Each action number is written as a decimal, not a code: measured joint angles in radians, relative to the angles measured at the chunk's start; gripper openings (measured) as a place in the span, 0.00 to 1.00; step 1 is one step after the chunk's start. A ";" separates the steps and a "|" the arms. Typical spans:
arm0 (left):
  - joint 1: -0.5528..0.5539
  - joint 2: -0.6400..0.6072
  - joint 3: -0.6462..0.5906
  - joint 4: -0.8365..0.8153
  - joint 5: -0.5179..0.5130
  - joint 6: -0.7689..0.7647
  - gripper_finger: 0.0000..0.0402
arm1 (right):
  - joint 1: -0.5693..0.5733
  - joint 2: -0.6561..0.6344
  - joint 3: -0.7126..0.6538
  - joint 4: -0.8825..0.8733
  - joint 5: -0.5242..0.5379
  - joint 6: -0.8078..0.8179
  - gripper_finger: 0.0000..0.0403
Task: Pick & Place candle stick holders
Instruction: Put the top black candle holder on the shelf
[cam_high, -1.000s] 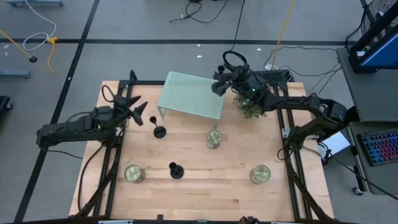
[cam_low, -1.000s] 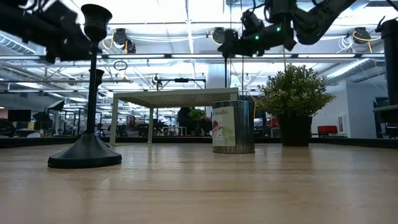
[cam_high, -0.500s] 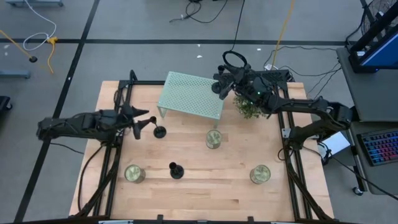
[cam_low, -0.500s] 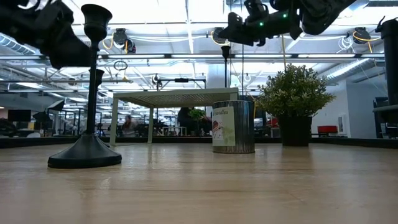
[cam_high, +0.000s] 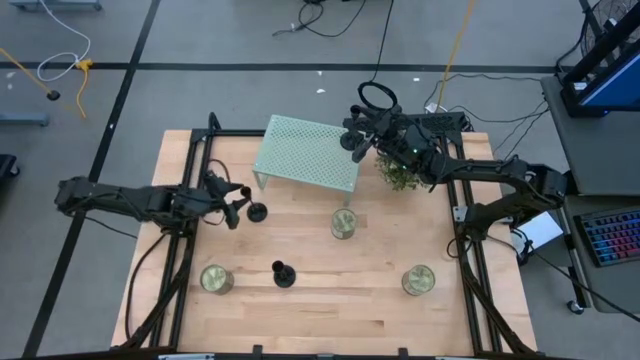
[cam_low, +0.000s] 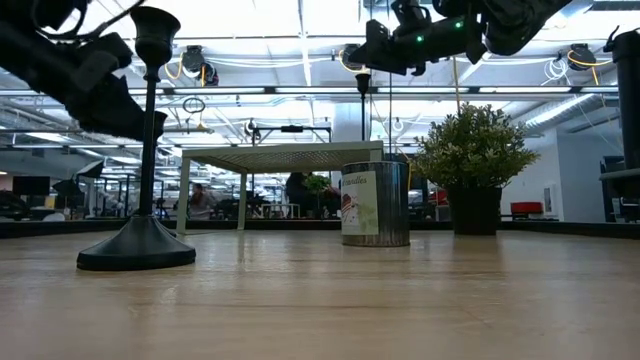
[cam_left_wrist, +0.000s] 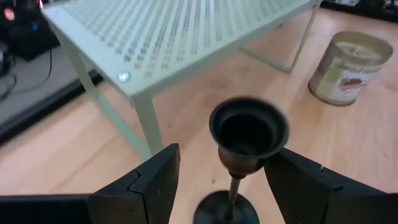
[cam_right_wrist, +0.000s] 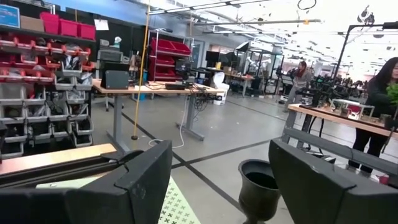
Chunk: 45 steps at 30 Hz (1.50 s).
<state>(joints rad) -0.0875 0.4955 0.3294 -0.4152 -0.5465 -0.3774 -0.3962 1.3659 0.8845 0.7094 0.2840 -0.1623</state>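
Three black candle stick holders show. One (cam_high: 257, 211) stands on its round base left of centre; my left gripper (cam_high: 236, 204) is open with its fingers on either side of that holder's top cup (cam_left_wrist: 249, 127), not touching. A second holder (cam_high: 283, 273) stands on its base near the front. The third holder's cup (cam_right_wrist: 260, 185) shows between the open fingers of my right gripper (cam_high: 351, 137) above the green mesh rack (cam_high: 300, 155). In the low view its stem (cam_low: 362, 110) runs down to the rack top. Its base is hidden.
Three pale greenish glass jars stand on the table: one at centre (cam_high: 343, 222), one at the front left (cam_high: 215, 279), one at the front right (cam_high: 418, 280). A potted plant (cam_high: 400, 170) stands beside the rack's right end. Bare wood lies between the jars.
My left gripper has swung toward the table's near edge and down, and its open fingers now straddle the cup of the left holder. My right gripper has risen a little over the rack, uncovering the third holder's cup. No holder has moved.
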 joint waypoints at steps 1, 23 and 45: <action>0.000 0.017 0.000 0.000 0.002 -0.016 0.58 | 0.002 0.000 0.000 -0.004 0.000 0.000 0.65; -0.001 0.249 0.005 0.278 0.007 -0.044 0.07 | 0.041 0.000 0.000 -0.024 -0.001 -0.008 0.65; 0.090 0.471 0.627 0.281 0.173 0.477 0.07 | 0.066 0.000 0.000 -0.048 -0.002 -0.007 0.65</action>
<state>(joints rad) 0.0024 0.9665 0.9568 -0.1341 -0.3731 0.0993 -0.3297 1.3659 0.8845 0.6609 0.2821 -0.1696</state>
